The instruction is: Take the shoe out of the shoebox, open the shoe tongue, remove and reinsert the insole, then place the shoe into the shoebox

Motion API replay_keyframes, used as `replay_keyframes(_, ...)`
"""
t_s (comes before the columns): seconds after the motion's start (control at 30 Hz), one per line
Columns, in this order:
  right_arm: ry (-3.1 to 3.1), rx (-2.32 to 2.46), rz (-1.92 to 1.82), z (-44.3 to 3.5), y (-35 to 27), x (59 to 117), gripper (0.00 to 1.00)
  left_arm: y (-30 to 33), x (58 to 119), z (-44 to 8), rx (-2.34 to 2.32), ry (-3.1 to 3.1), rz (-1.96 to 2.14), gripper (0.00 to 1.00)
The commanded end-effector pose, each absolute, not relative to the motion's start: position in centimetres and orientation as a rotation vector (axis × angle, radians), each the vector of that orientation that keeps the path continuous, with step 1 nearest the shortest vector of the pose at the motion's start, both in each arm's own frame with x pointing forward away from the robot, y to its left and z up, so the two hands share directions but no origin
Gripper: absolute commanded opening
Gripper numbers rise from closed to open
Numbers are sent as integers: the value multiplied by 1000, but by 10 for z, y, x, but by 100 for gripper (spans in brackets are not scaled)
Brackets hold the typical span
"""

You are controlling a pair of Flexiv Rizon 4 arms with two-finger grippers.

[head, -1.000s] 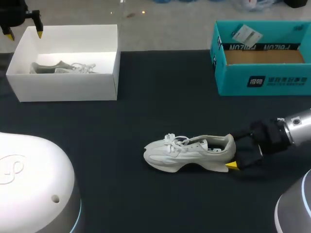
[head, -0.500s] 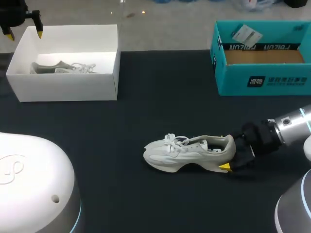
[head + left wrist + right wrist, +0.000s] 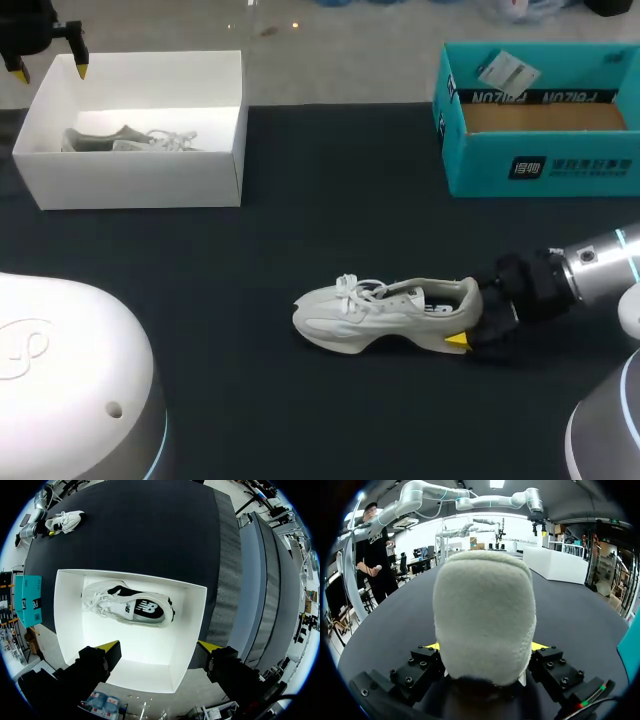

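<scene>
Where the white lace-up sneaker (image 3: 385, 315) rests near the middle of the black worktop (image 3: 300, 230), our right hand (image 3: 470, 320) pinches its padded heel, one yellow-tipped finger on each side. Our left hand (image 3: 50, 72) hangs spread over a corner of the open white cardboard shoebox (image 3: 140, 180), which holds a second pale sneaker (image 3: 130, 138)

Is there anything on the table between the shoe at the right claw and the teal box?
Nothing visible stands between the shoe and the teal box; only the dark table lies between them.
</scene>
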State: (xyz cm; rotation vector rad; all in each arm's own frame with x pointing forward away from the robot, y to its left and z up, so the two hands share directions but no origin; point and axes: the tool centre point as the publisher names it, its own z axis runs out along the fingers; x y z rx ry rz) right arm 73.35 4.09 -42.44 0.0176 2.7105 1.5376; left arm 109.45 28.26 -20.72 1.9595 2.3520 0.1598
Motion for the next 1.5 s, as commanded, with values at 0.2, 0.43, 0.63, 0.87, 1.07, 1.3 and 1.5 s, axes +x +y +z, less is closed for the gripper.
replay_keyframes(0.2,2699,23,1548,-427,56,733,0,282,1094,-207,1959,2352,164,100)
replay_keyframes(0.43,2715,1,1556,-428,61,733,0,282,1094,-207,1959,2352,164,100)
replay_keyframes(0.63,2715,19,1565,-429,62,733,0,282,1094,-207,1959,2352,164,100)
replay_keyframes(0.87,2715,19,1565,-429,62,733,0,282,1094,-207,1959,2352,164,100)
replay_keyframes(1.07,2715,19,1565,-429,62,733,0,282,1094,-207,1959,2352,164,100)
replay_keyframes(1.3,2715,19,1565,-429,62,733,0,282,1094,-207,1959,2352,164,100)
replay_keyframes(1.5,2715,19,1565,-429,62,733,0,282,1094,-207,1959,2352,164,100)
